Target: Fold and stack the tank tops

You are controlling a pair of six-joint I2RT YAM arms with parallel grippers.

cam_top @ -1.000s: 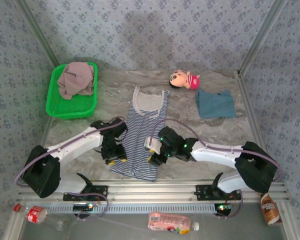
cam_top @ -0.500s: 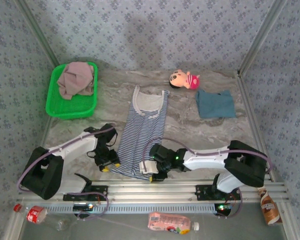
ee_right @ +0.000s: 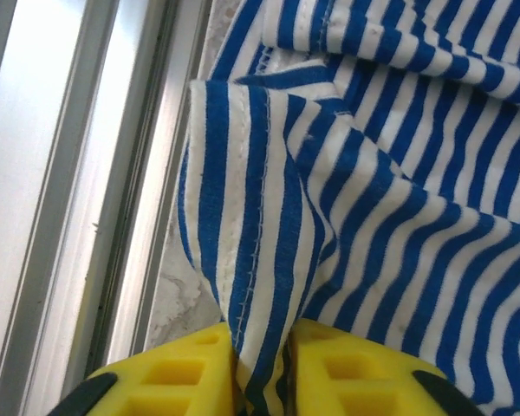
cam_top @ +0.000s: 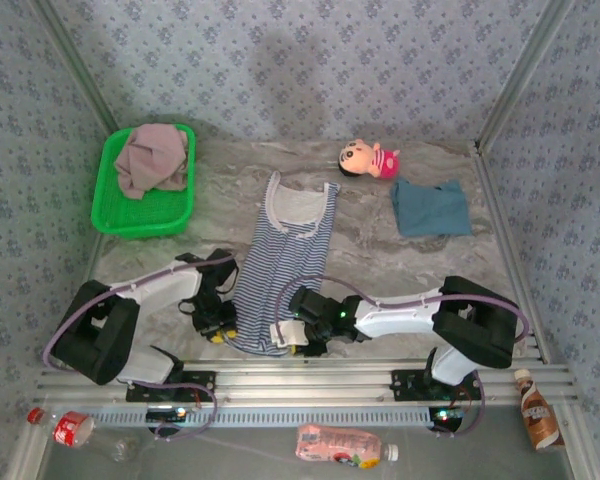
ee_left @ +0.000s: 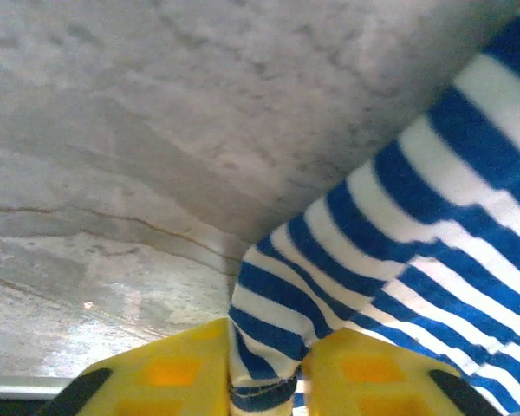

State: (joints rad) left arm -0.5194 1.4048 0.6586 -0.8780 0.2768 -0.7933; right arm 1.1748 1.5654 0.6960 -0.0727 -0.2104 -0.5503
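2 robot arms crouch low at the near edge of a grey marbled bench [cam_top: 380, 255], the left arm [cam_top: 150, 290] and right arm [cam_top: 400, 318] reaching inward to the bottom hem of a navy-and-white thin-striped cloth tank top [cam_top: 285, 255] lying flat mid-bench, neck end away. The yellow left jaws are clamped on its left hem corner and the right jaws pinch a fold at its right corner, hiding the cloth edge between them. A plain teal-blue top [cam_top: 430, 208] lies far right; a mauve-pink top [cam_top: 152, 158] sits crumpled in a green plastic basket [cam_top: 115, 218], its shape hard to make out.
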